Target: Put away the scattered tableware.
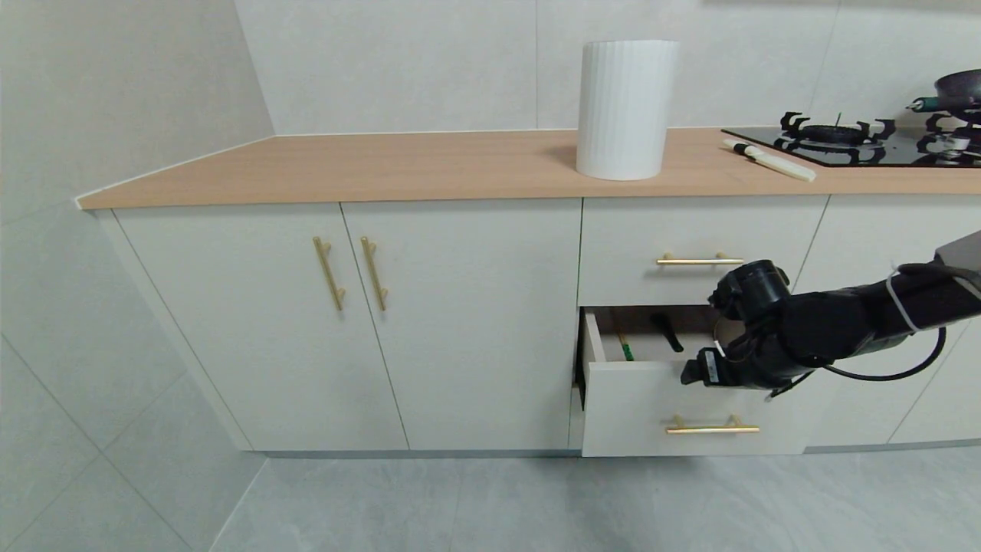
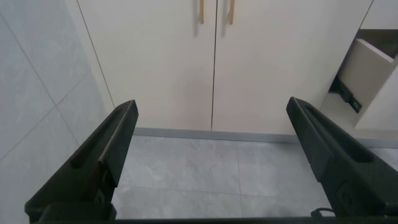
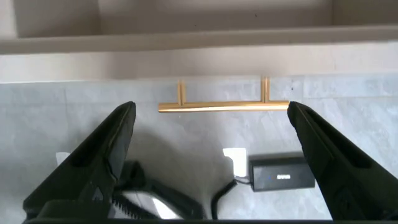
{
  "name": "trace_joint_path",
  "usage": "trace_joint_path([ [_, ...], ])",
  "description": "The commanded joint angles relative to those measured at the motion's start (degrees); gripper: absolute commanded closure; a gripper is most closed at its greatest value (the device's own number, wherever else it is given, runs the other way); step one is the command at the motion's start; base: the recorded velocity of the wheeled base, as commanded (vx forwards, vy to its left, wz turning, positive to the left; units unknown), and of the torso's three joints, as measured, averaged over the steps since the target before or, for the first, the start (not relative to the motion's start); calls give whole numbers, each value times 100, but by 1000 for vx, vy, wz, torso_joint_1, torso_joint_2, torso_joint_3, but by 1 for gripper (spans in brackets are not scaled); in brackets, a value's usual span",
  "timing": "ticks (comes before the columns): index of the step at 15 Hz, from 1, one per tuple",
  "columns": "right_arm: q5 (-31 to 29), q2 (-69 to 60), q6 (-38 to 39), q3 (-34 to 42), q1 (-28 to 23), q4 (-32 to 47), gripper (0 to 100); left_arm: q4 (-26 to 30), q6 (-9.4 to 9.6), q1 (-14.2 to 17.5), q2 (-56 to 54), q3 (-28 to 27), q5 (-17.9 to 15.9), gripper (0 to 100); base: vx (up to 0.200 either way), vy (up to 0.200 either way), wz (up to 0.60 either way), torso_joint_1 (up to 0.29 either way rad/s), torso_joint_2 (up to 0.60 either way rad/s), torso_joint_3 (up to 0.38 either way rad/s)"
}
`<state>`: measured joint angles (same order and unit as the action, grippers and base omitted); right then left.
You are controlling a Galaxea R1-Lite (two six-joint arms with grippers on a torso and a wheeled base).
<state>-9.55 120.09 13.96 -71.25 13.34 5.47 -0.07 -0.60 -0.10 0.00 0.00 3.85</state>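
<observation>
Right end effector (image 1: 699, 372) at open drawer (image 1: 659, 399) front, fingers apart, empty. Utensils (image 1: 625, 346) inside drawer (partly done, apparently); pale utensil (image 1: 769, 160) on counter (image 1: 383, 165) above drawer, unstowed.

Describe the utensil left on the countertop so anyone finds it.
On the wooden countertop, find the black hob at its right end. The utensil lies flat by the hob's front left corner: slim and cream, unlike the tall white ribbed cylinder beside it.
</observation>
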Motion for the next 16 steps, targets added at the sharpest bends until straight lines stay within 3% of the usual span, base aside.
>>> trace_joint_path([
  [1, -47, 419, 10, -205, -103, -117, 0, -1, -2, 1, 0, 0, 1, 0, 0, 0, 0, 0, 0, 0],
  [12, -628, 1412, 28, 305, -279, -3615, 0, -1, -2, 1, 0, 0, 1, 0, 0, 0, 0, 0, 0, 0],
  [16, -733, 1632, 46, 191, -288, -4116, 0, -1, -2, 1, 0, 0, 1, 0, 0, 0, 0, 0, 0, 0],
])
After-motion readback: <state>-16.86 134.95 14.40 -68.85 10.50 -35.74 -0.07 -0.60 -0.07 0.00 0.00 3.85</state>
